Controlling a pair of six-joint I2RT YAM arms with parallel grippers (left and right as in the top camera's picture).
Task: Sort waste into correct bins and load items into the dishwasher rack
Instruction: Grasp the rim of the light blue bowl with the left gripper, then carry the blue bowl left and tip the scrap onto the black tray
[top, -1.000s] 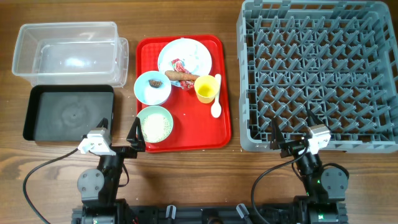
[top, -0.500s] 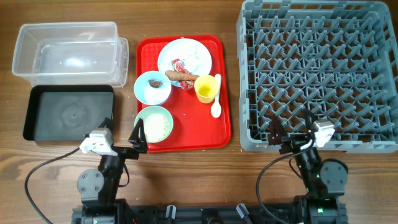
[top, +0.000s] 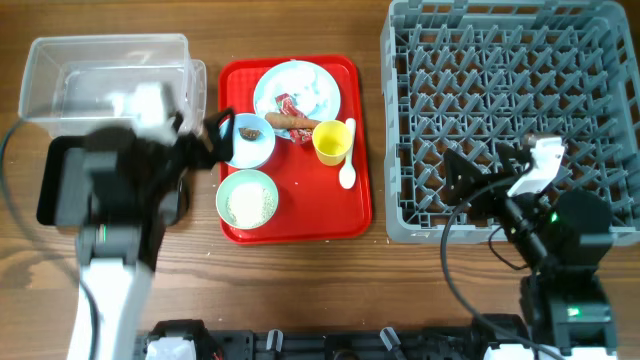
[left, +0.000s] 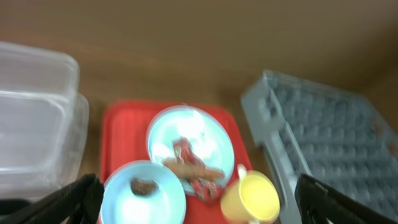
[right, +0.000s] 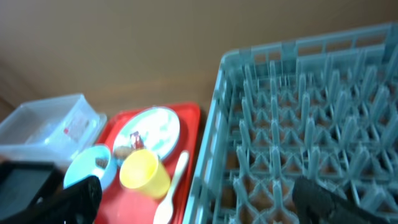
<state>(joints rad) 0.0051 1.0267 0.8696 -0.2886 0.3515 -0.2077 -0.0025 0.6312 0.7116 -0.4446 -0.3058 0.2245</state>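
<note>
While the left arm shows only as a blur over the black tray (top: 58, 195) and the clear tub (top: 100, 55) at the far left of the desk (top: 300, 290), its wrist view shows the left claw (left: 198, 190) spread wide and holding nothing, at the left edge of the red tray (top: 300, 215). On that tray the pale blue plate (top: 332, 100) sits at the far end, carrying the sausage piece (top: 293, 122) and the red-and-white wrapper (top: 292, 105). The yellow cup (top: 331, 142) stands just near of the plate, with the white spoon (top: 348, 168) at its right. A bowl with a dark scrap (top: 262, 155) lies left of the cup, and the rice bowl (top: 224, 200) sits nearer. The right claw (top: 460, 190), likewise spread and empty, hovers over the near-left part of the grey rack (top: 590, 100).
</note>
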